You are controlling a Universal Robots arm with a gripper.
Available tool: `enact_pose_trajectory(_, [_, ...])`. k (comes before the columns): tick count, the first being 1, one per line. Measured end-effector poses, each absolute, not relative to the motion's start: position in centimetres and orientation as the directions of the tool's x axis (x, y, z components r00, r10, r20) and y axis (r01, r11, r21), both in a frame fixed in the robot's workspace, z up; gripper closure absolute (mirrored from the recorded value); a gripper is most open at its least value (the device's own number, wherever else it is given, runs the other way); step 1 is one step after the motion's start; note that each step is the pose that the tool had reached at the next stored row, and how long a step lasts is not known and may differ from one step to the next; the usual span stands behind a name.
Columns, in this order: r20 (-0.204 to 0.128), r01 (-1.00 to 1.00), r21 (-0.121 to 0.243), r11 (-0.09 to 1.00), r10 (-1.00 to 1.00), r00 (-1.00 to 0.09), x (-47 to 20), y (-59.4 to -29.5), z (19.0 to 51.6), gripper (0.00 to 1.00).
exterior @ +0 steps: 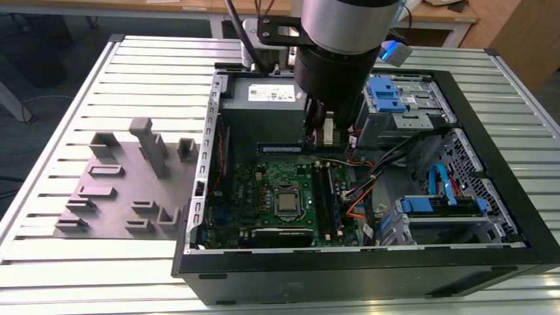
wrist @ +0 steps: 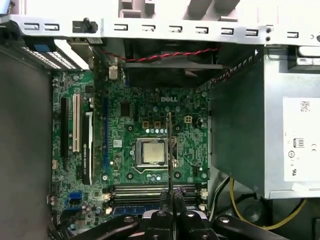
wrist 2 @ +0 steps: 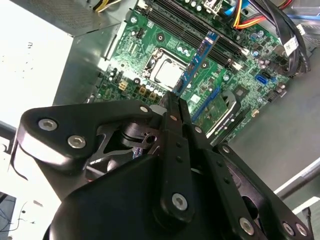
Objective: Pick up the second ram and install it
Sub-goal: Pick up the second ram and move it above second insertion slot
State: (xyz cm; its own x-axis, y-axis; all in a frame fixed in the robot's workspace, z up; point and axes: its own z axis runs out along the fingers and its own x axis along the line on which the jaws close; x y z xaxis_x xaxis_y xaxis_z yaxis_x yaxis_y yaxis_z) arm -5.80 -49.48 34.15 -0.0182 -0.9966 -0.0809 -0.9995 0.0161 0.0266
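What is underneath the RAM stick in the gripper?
The green motherboard, near its processor socket. The gripper holds the second ram, which hides the strip directly beneath.

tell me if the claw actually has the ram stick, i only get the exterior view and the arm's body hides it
observer: Yes. In the second wrist view the claw is shut on the thin dark blue memory stick, seen at a slant.
operator: is it seated in a slot
observer: No. In the first wrist view the stick lies crosswise to the long black memory slots on the green motherboard, not in any of them.
operator: where does it run then
observer: In that same view its edge passes along one side of the square silver processor.
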Motion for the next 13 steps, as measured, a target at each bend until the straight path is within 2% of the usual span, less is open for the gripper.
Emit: enact_pose_trajectory(13, [-0.081,-0.999,0.027,0.016,-0.997,-0.018,-5.4,-49.6,31.8,0.90])
